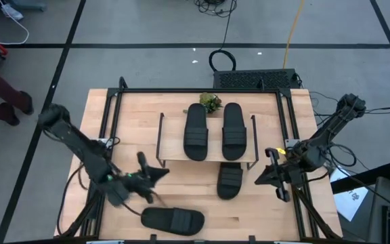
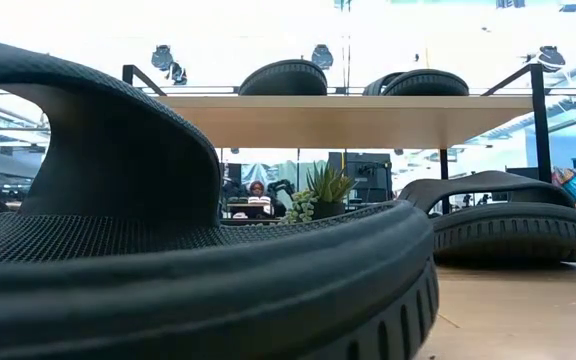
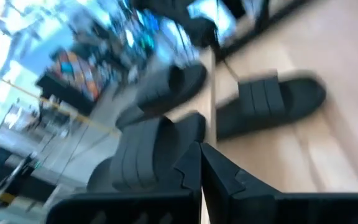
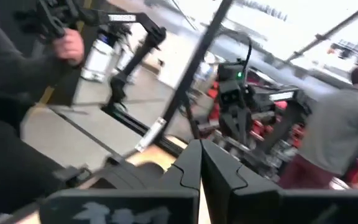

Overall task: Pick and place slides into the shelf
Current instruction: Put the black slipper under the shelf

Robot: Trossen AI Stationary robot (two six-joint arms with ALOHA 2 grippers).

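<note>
- Four black slides are lying in view, each moulded in matte rubber with a wide ribbed strap and grooved sole edges.
- Two of them, one [image 1: 196, 131] beside the other [image 1: 233, 131], are sitting side by side on the pale wood top board of the shelf [image 1: 175, 154], a low rack with thin black wire sides.
- A third slide [image 1: 229, 180] is poking out from under that board onto the wooden desk [image 1: 263, 210].
- The fourth slide [image 1: 172, 220] is lying sideways near the desk's front edge, clear of the shelf.
- The left pincer [image 1: 160, 173] is hovering between that loose slide and the shelf, fingers pressed together on nothing.
- The right pincer [image 1: 261, 179] is waiting at the shelf's right end, likewise pressed together and empty.
- One small green potted plant [image 1: 210, 102] is standing behind the shelf.
</note>
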